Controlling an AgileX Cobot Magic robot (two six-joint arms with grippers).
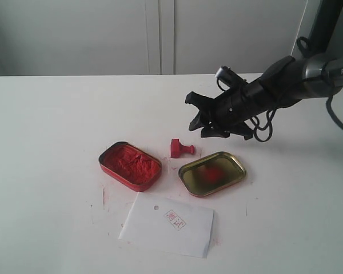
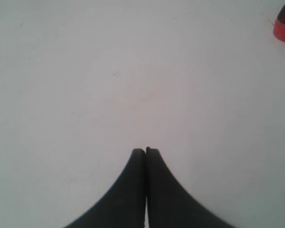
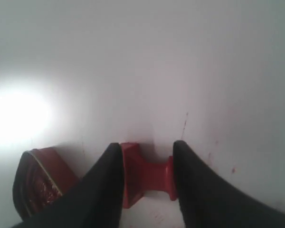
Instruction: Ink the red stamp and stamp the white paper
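**A:** While the white paper (image 1: 167, 224) lies nearest, where is the red stamp (image 1: 182, 148)?

**B:** Beyond it, on its side between the red tin (image 1: 130, 165) and gold lid (image 1: 212, 173); its axis runs finger to finger below the right gripper (image 1: 204, 119), which is spread and empty; the left gripper (image 2: 146, 151) is clenched on nothing, seemingly farther off.

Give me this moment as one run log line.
right gripper: open, over red stamp | stamp: on its side on table, ungripped | white paper: bears red print | left gripper: shut
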